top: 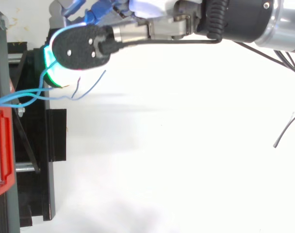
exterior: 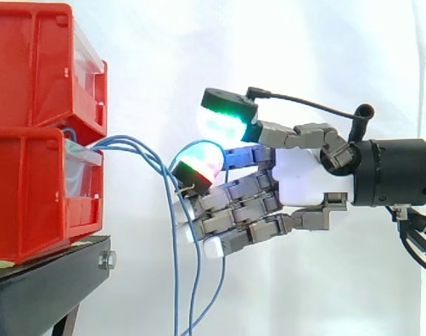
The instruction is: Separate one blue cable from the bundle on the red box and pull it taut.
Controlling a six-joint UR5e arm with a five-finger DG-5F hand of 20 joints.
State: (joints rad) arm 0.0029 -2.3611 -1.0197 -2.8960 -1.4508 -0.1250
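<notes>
Blue cables (exterior: pixel 129 141) issue from the lower red bin (exterior: pixel 31 203), which sits beneath a second red bin (exterior: pixel 38 63) on the black stand (exterior: pixel 45 280). They run slack rightward to the hand (exterior: pixel 307 178), then hang below it. Hand is partly open: its fingers (exterior: pixel 241 192) are mostly extended, and one blue cable (exterior: pixel 195 143) arches over the red-and-green glowing pad (exterior: pixel 202 162) and passes in among them. That cable sags, not taut. From above, loose cable ends (top: pixel 91 87) show just beside the hand.

Red bins (exterior: pixel 38 133), blue cables (exterior: pixel 175 280), a black stand (exterior: pixel 45 283), and pads (exterior: pixel 223 122) glowing green (one perhaps tinged red).
</notes>
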